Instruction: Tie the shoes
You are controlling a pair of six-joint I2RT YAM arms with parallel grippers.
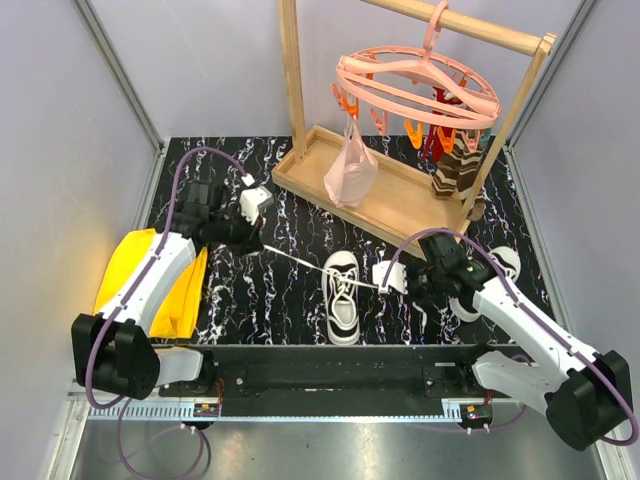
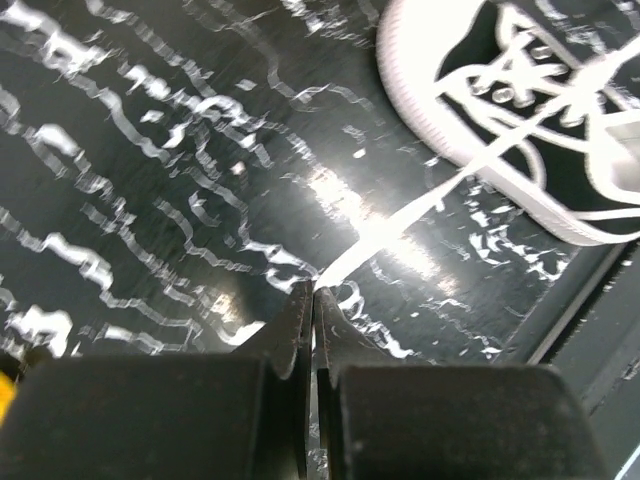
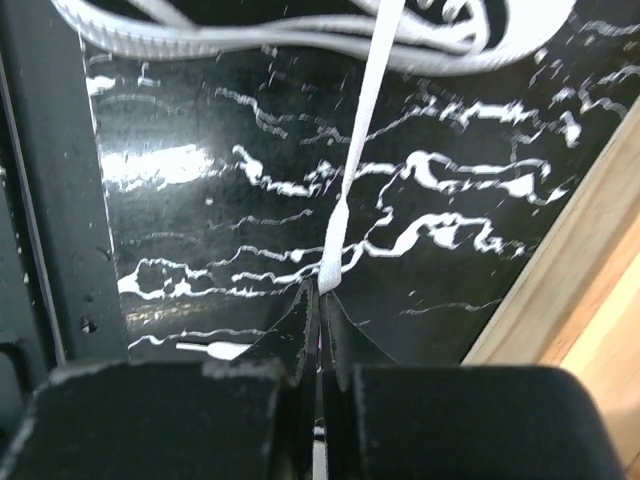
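Observation:
One white shoe (image 1: 342, 298) with black trim stands mid-table, toe away from the arms. Its two laces are pulled taut to opposite sides. My left gripper (image 1: 262, 246) is shut on the end of the left lace (image 1: 300, 262). In the left wrist view that lace (image 2: 400, 218) runs from my left gripper (image 2: 313, 292) up to the shoe (image 2: 520, 130). My right gripper (image 1: 386, 280) is shut on the right lace (image 3: 360, 150), which leads from my right gripper (image 3: 320, 290) to the shoe's lacing. The second shoe (image 1: 500, 266) lies at the right, partly hidden behind my right arm.
A wooden rack (image 1: 385, 195) stands at the back, carrying a pink hanger (image 1: 415, 90), a plastic bag (image 1: 350, 168) and brown striped socks (image 1: 456, 172). A yellow cloth (image 1: 150, 285) lies under my left arm. A black rail (image 1: 330, 365) runs along the near edge.

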